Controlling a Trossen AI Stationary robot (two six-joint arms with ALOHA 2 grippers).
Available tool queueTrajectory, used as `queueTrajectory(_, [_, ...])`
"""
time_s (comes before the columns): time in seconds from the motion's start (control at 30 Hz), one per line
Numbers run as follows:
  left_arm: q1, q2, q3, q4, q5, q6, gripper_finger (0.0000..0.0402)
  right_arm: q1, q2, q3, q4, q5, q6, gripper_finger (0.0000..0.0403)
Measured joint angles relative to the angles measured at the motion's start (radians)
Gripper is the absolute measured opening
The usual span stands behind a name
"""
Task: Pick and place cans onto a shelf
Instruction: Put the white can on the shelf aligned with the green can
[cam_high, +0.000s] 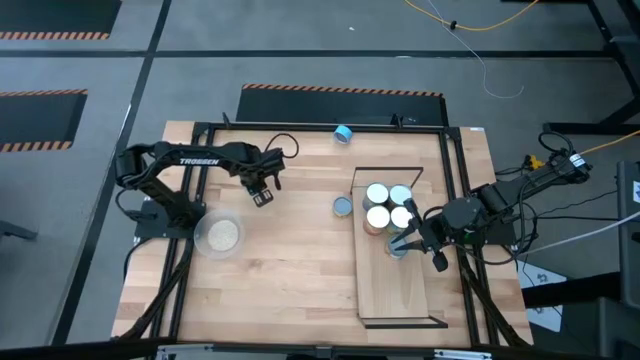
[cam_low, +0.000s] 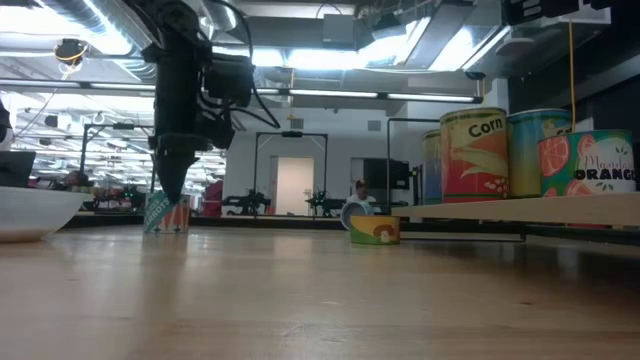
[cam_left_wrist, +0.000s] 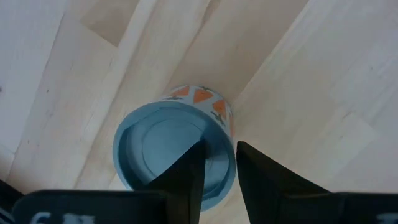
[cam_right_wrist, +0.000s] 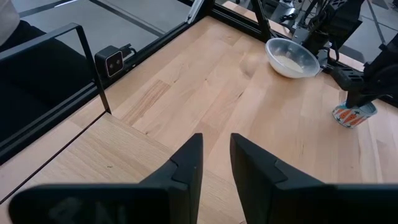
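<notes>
Left gripper (cam_left_wrist: 214, 171) at nine o'clock on the table (cam_high: 290, 270), fingers part open around the rim of a blue can (cam_left_wrist: 168, 146), right gripper (cam_high: 412, 240) over the shelf (cam_high: 400, 290) at three o'clock, fingers slightly apart, holding nothing, five cans (cam_high: 389, 205) close by.

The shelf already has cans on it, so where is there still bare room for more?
The shelf is bare along its whole near half, from the right gripper to the black end frame. Its far end is crowded: five cans stand clustered there, with the right gripper just beside them.
</notes>
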Motion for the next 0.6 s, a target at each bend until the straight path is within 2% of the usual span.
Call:
queueTrajectory(0.2, [-0.006, -0.001, -0.013, 0.004, -0.003, -0.023, 0.0073, 0.000, 0.000, 0.000, 0.000, 0.000, 0.000, 0.0086])
queueTrajectory(0.4, [-0.028, 0.000, -0.015, 0.042, -0.008, -0.033, 0.0012, 0.000, 0.000, 0.000, 0.000, 0.000, 0.000, 0.0086])
queueTrajectory(0.6, [-0.086, 0.008, 0.040, 0.056, 0.017, -0.053, 0.0006, 0.000, -0.007, 0.000, 0.000, 0.001, 0.000, 0.0086])
